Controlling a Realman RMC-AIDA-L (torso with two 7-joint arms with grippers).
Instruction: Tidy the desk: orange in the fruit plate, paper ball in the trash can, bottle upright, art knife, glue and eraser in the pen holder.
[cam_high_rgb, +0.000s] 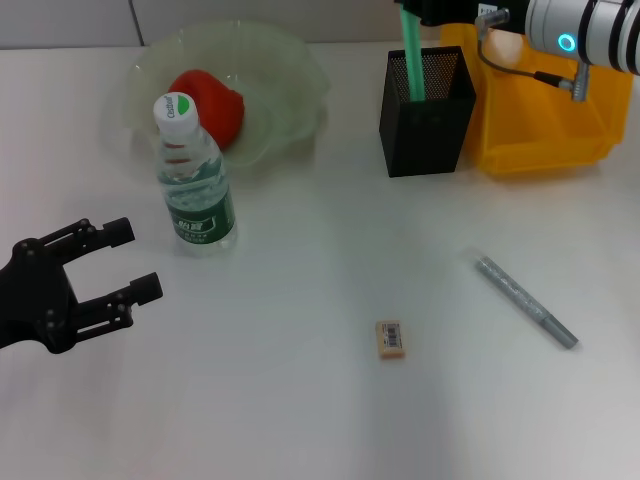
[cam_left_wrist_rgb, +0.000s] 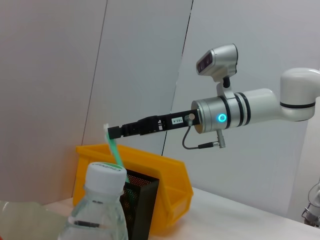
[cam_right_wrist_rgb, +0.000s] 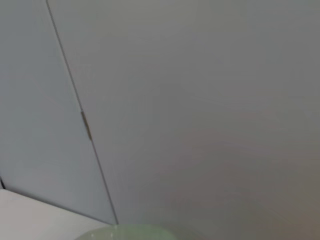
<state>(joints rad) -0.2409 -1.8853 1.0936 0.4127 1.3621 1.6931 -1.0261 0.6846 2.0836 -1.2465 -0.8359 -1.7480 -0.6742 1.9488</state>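
The right gripper (cam_high_rgb: 412, 12), at 1 o'clock, grips a slim green stick (cam_high_rgb: 411, 60) whose lower end is inside the tall square black mesh pen holder (cam_high_rgb: 426, 112). To its right stands the bright-yellow plastic trash can (cam_high_rgb: 545, 130). The left gripper (cam_high_rgb: 135, 260), at 9 o'clock, hangs with fingers spread, near the upright clear plastic bottle (cam_high_rgb: 194, 180). The red-orange orange (cam_high_rgb: 212, 100) lies in the pale-green glass fruit plate (cam_high_rgb: 290, 70). On the white table (cam_high_rgb: 300, 420), the beige eraser (cam_high_rgb: 391, 339) lies at 6 o'clock and a grey pen-like stick (cam_high_rgb: 525, 300) at 4.

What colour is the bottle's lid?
The bottle has a white cap with a green mark, clearest in the head view.
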